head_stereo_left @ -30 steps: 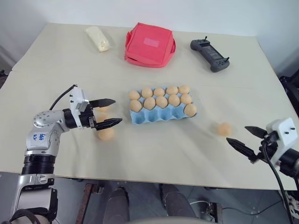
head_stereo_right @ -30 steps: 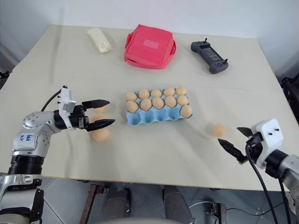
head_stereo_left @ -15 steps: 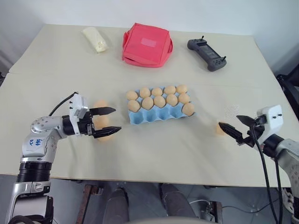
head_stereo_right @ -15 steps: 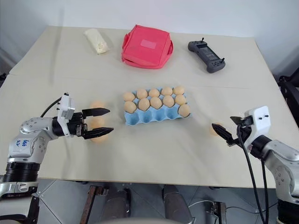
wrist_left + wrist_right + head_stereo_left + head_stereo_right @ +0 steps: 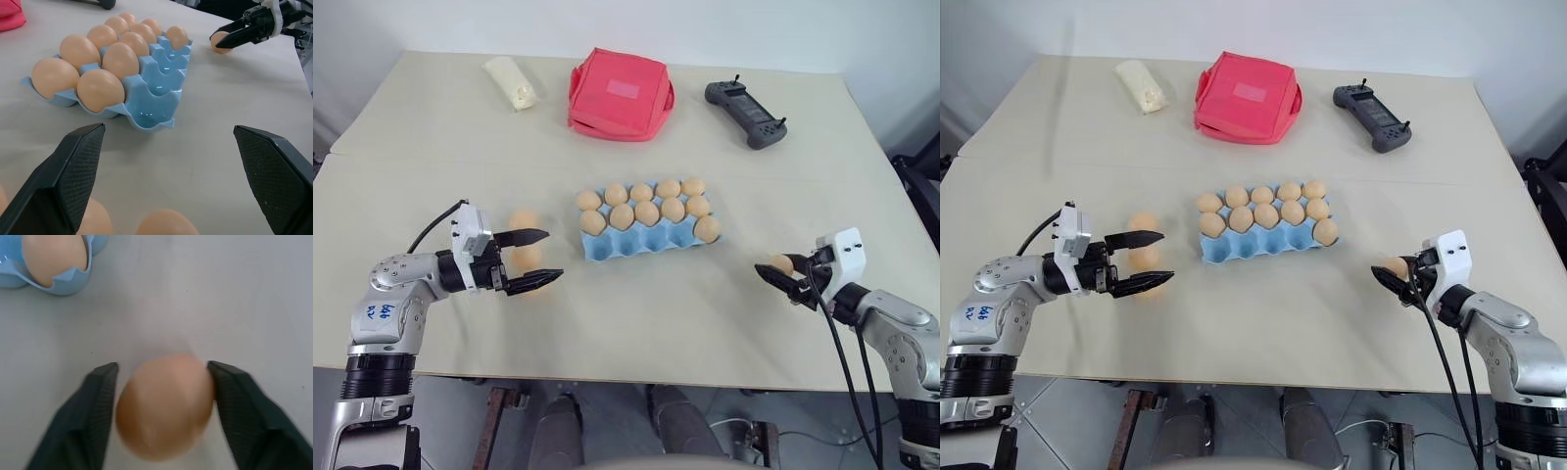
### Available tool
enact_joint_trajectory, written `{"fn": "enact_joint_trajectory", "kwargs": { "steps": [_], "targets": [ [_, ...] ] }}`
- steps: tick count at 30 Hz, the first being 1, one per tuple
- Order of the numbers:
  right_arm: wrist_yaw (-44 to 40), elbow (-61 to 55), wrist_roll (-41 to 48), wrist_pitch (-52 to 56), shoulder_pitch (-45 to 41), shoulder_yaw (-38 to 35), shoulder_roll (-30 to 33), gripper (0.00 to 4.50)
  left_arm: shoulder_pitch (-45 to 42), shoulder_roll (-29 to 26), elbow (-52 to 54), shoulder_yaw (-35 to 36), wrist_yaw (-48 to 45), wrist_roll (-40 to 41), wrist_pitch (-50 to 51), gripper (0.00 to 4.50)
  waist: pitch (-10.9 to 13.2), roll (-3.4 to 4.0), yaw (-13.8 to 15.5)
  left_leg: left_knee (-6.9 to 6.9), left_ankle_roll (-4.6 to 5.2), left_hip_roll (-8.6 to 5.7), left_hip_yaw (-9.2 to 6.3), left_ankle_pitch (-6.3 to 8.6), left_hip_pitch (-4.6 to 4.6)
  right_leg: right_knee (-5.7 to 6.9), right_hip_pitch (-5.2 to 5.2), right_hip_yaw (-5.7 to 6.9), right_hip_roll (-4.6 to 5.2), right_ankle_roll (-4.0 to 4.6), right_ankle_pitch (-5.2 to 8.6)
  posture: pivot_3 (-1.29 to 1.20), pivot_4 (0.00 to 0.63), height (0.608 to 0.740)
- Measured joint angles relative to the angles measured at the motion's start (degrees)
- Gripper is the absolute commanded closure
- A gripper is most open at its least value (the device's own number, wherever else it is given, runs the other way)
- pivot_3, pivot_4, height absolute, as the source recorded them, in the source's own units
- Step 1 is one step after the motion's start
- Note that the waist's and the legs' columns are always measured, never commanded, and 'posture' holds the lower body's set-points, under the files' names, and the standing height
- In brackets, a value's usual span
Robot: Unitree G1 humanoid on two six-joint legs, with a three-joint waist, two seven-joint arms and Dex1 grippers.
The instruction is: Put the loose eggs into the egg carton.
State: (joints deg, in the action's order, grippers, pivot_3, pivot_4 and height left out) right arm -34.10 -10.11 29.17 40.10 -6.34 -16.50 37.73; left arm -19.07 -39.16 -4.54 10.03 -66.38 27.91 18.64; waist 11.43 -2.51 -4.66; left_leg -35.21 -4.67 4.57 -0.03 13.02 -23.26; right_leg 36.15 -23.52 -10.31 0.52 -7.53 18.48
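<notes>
The light blue egg carton [image 5: 646, 242] lies mid-table, its two far rows filled with several eggs and one egg [image 5: 708, 228] at the right end of the near row. The other near cups [image 5: 146, 115] are bare. My right gripper [image 5: 777, 270] is low on the table to the carton's right, shut on a loose egg [image 5: 166, 406] with a finger on each side. My left gripper [image 5: 553, 257] hovers open left of the carton. One loose egg [image 5: 527, 257] lies between its fingers, untouched. Another egg [image 5: 522, 219] rests just beyond and a third [image 5: 537, 291] is half hidden under the near finger.
A red fabric pouch [image 5: 620, 93], a cream lumpy packet [image 5: 514, 82] and a black handheld controller [image 5: 748, 115] lie along the far side of the table. The table's near edge [image 5: 636, 367] runs just below both grippers.
My right gripper has moved forward and left to the egg beside the carton and closed on it. My left gripper stays open and has drawn back slightly.
</notes>
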Motion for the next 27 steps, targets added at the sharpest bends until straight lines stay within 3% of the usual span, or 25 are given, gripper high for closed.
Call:
{"fn": "enact_joint_trajectory", "kwargs": {
  "steps": [2,8,19,22,27],
  "targets": [
    [-0.01,-1.16,0.50,0.42,-0.08,0.00,0.00,2.68,0.18,0.00,0.18,0.29,0.12,0.01,0.00,0.00,0.00,0.00,-0.11,0.01,0.00,0.00,0.00,0.00,0.01,0.01,-0.01,0.00,0.00,0.00,0.00,0.00,0.150,0.740],
    [0.37,-5.56,2.71,3.32,-3.63,0.40,-0.02,2.83,1.14,-0.02,1.48,0.71,0.53,0.01,0.00,0.00,0.00,0.00,-0.20,0.01,0.00,0.01,0.01,0.00,0.02,0.02,-0.01,0.00,0.00,-0.01,-0.01,0.00,0.150,0.740],
    [2.84,-7.50,3.01,6.43,-19.13,11.49,-8.26,2.83,2.19,-0.15,2.11,1.54,1.68,0.01,0.00,0.00,0.00,0.00,-0.29,0.07,0.00,0.03,0.01,0.00,-0.01,0.06,-0.11,0.01,-0.01,-0.01,-0.01,0.00,0.150,0.740],
    [2.90,-5.13,2.04,5.88,-21.52,14.94,-11.08,2.83,2.74,-0.14,2.44,1.99,2.20,0.01,0.00,0.00,0.00,0.00,-0.18,0.09,-0.02,0.03,0.01,0.04,-0.04,0.06,-0.11,0.04,0.00,-0.60,-0.31,0.00,0.150,0.740],
    [2.63,-0.58,-0.88,3.41,-22.24,17.62,-12.12,2.83,4.14,-0.12,3.98,2.52,3.20,0.04,-0.01,0.00,0.00,0.00,-0.09,0.09,-0.02,0.03,0.03,0.11,-0.09,-0.04,-0.13,0.04,0.01,-0.61,-0.31,0.00,0.150,0.740]
  ]
}}
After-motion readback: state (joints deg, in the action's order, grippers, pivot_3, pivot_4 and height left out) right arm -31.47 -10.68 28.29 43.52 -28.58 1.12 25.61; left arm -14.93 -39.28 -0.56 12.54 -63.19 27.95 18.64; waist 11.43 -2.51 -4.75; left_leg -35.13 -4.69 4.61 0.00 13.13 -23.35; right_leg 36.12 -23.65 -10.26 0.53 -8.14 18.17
